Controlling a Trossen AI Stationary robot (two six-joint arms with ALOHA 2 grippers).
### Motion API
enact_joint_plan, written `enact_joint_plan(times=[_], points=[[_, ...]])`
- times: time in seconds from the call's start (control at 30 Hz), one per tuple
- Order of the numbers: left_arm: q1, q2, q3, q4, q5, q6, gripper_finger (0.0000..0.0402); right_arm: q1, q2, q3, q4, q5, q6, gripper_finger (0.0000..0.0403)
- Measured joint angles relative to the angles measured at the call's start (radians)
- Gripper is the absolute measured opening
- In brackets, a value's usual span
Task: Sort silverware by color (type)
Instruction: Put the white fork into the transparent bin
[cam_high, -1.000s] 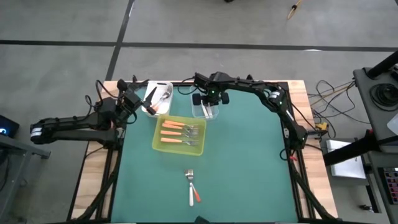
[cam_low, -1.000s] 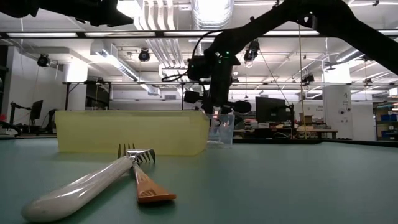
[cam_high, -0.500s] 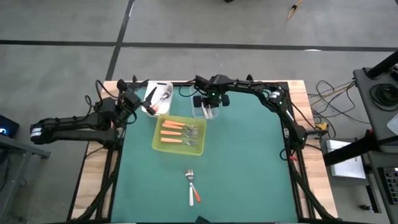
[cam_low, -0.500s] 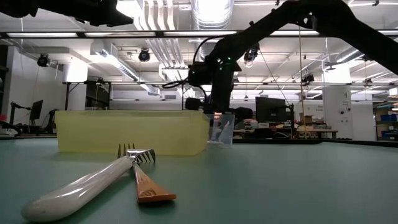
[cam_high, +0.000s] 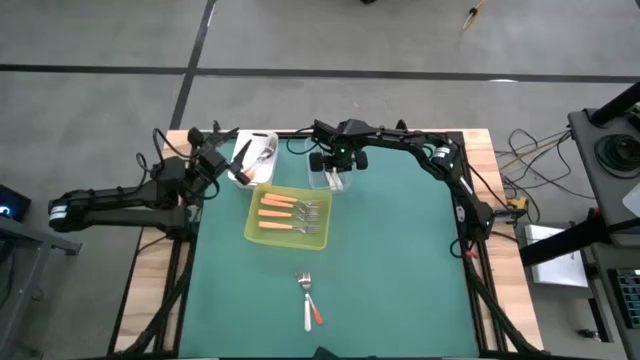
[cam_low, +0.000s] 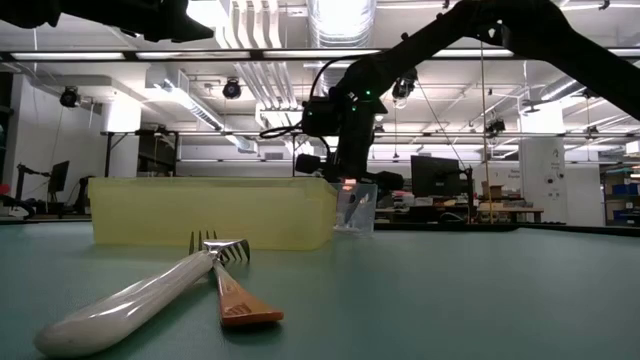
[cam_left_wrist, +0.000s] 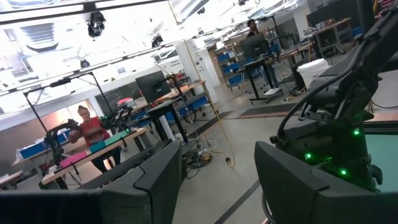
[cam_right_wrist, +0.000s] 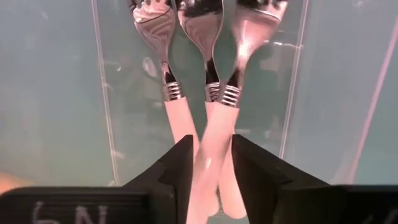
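Observation:
My right gripper (cam_high: 337, 170) points down into a clear tub (cam_high: 333, 180) at the table's far middle. In the right wrist view three white-handled forks (cam_right_wrist: 208, 81) lie in that tub, and my gripper (cam_right_wrist: 211, 163) stands open a little with their crossed handles between its fingers. The yellow-green tray (cam_high: 252, 226) holds four orange-handled forks (cam_high: 285, 212). A white-handled fork (cam_high: 306, 302) and an orange-handled one (cam_high: 315, 314) lie crossed near the table's front. My left gripper (cam_high: 238, 155) hovers open above a white tub (cam_high: 262, 140) at the far left. My right gripper comes from above, pointing down, with its fingers (cam_right_wrist: 177, 171) close on both sides of the white handles (cam_right_wrist: 210, 140) where they cross. The forks' heads rest on the tub's bottom. I cannot tell whether the fingers touch the handles.
The white tub holds silver utensils (cam_high: 264, 154). The green mat (cam_high: 400, 260) lies bare to the right of the tray and of the two near forks. In the low view those forks (cam_low: 215, 265) lie close to the camera, with the tray (cam_low: 210, 212) behind them.

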Motion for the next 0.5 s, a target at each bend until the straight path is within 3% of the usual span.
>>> enact_joint_plan(times=[0.27,0.5], points=[[0.000,0.000,0.000,0.000,0.000,0.000,0.0185,0.000,0.000,0.029,0.000,-0.002,-0.023,0.0132],[0.000,0.000,0.000,0.000,0.000,0.000,0.0185,0.000,0.000,0.147,-0.040,-0.003,-0.077,0.0132]])
